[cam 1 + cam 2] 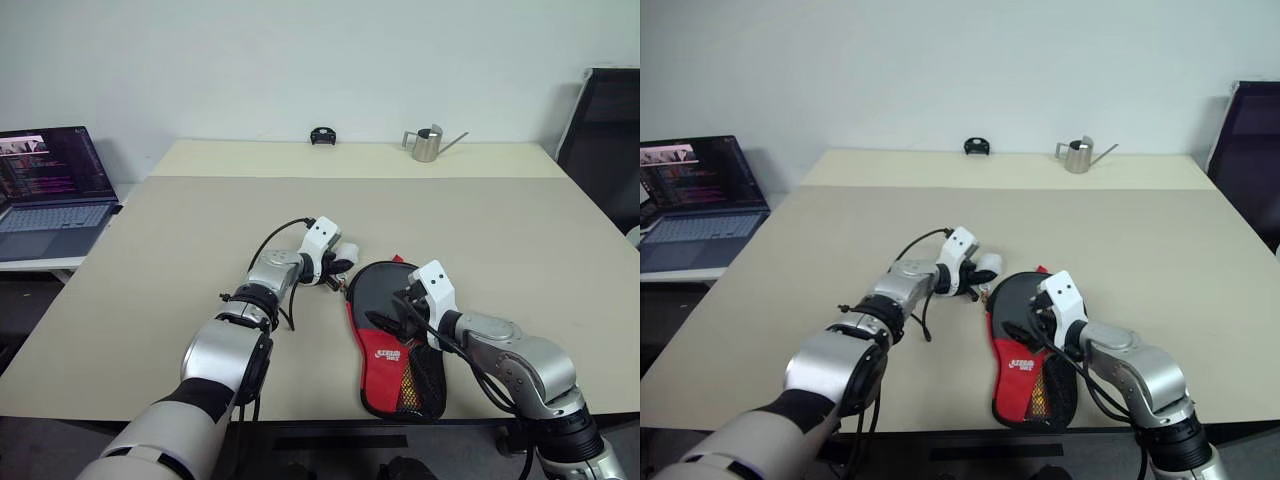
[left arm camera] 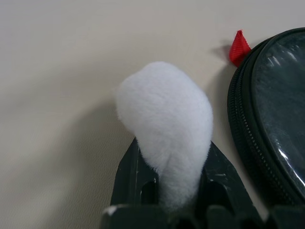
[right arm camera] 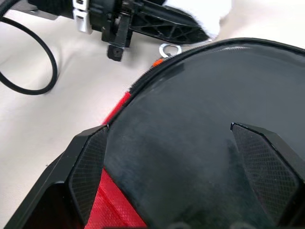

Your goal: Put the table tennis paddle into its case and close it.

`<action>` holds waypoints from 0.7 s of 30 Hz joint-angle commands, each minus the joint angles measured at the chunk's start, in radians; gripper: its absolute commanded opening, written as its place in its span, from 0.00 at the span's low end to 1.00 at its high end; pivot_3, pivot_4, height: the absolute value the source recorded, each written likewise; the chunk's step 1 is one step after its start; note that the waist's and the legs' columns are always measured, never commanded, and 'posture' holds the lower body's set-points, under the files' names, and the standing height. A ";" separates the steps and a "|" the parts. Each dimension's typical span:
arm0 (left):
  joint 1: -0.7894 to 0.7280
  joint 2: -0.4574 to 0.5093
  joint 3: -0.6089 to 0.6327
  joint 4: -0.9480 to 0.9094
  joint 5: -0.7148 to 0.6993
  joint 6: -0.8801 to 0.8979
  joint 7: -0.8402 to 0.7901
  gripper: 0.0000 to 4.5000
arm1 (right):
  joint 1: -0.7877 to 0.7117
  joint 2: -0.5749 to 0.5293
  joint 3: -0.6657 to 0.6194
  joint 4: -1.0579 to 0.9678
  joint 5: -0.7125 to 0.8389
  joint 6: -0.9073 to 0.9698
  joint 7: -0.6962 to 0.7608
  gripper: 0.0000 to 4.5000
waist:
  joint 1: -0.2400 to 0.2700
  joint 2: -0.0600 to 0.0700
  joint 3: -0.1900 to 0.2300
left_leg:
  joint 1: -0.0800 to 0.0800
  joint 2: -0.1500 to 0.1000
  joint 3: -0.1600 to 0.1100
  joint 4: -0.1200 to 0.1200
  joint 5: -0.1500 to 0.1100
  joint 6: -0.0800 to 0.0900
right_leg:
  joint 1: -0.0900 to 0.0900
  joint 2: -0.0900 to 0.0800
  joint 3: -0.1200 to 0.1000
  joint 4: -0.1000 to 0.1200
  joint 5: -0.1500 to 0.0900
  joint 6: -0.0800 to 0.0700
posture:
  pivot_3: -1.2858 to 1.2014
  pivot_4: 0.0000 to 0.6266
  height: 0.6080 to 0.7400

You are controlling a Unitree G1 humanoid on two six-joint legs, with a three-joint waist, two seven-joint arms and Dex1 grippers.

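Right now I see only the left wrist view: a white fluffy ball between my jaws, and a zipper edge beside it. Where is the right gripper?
Observer: The right gripper is over the round black end of the case, with its jaws wide open.
Operator: How does the case lie?
Observer: It lies flat on the table, round end away from the robot, red panel and mesh pocket toward the near edge.
Operator: Is something joined to the ball?
Observer: A small metal ring lies between the white ball and the case rim. I cannot tell whether a cord links them.
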 commanded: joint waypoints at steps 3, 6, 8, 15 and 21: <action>0.045 0.065 0.042 -0.095 -0.046 0.017 -0.067 0.10 | -0.023 -0.009 -0.010 0.027 -0.020 -0.023 0.027 1.00 | -0.001 0.000 0.000 | 0.000 0.000 0.000 0.000 0.000 0.000 | 0.000 0.000 0.000 0.001 0.000 0.000 | 0.52 0.24 1.00; 0.070 0.083 0.057 -0.160 -0.069 0.044 -0.089 0.10 | -0.031 -0.023 0.016 0.062 -0.043 -0.030 0.048 1.00 | 0.001 0.000 0.000 | 0.000 0.000 0.000 0.000 0.000 0.000 | 0.000 0.000 0.000 0.001 0.000 0.000 | 0.52 0.24 1.00; 0.084 0.090 0.066 -0.204 -0.081 0.066 -0.094 0.10 | -0.035 -0.032 0.038 0.089 -0.065 -0.042 0.064 1.00 | 0.004 0.000 0.000 | 0.000 0.000 0.000 0.001 0.000 0.000 | 0.000 0.000 0.000 0.001 0.000 0.000 | 0.52 0.24 1.00; 0.134 0.114 0.055 -0.412 -0.117 0.173 -0.130 0.10 | -0.059 -0.031 0.137 0.222 -0.175 -0.139 0.114 1.00 | 0.000 -0.002 -0.002 | 0.001 0.000 0.000 0.001 0.000 0.000 | 0.000 0.000 0.001 0.003 0.000 0.000 | 0.52 0.24 1.00; 0.168 0.139 0.035 -0.518 -0.119 0.233 -0.151 0.10 | -0.056 -0.036 0.216 0.289 -0.273 -0.215 0.151 1.00 | -0.001 -0.003 -0.002 | 0.006 0.000 0.001 0.001 0.001 -0.001 | 0.002 0.001 0.001 0.008 0.000 0.000 | 0.52 0.24 1.00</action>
